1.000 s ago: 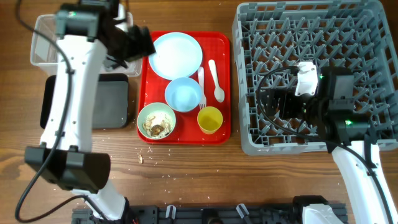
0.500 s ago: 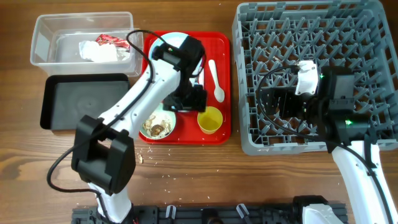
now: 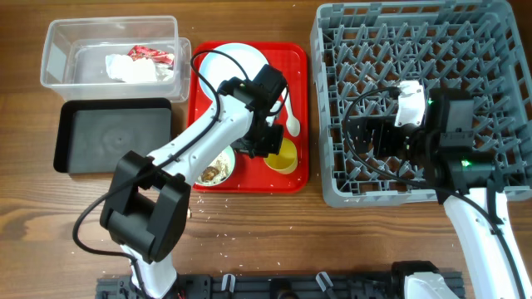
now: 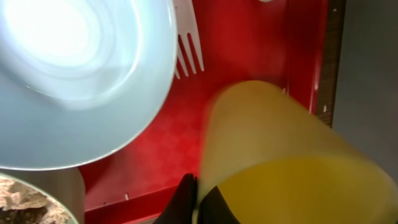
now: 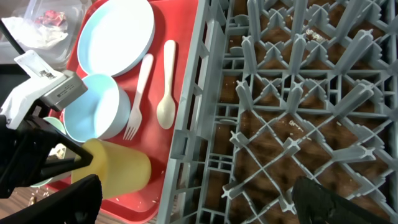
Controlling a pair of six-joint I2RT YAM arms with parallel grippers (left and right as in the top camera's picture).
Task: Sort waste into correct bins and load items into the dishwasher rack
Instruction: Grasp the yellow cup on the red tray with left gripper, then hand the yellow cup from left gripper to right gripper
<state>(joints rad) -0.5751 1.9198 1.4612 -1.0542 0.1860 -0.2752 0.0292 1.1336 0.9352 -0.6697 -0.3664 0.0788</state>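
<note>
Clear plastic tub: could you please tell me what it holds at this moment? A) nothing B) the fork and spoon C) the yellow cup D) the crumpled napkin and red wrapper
D: in the overhead view, the crumpled napkin and red wrapper lie inside the clear tub.

The cup (image 3: 284,158) is yellow, the tray (image 3: 249,183) red, the rack (image 3: 332,50) grey

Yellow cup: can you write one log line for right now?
left fingers: pinching tilted yellow cup at rim | cup: over red tray | right fingers: open, empty, over rack
</note>
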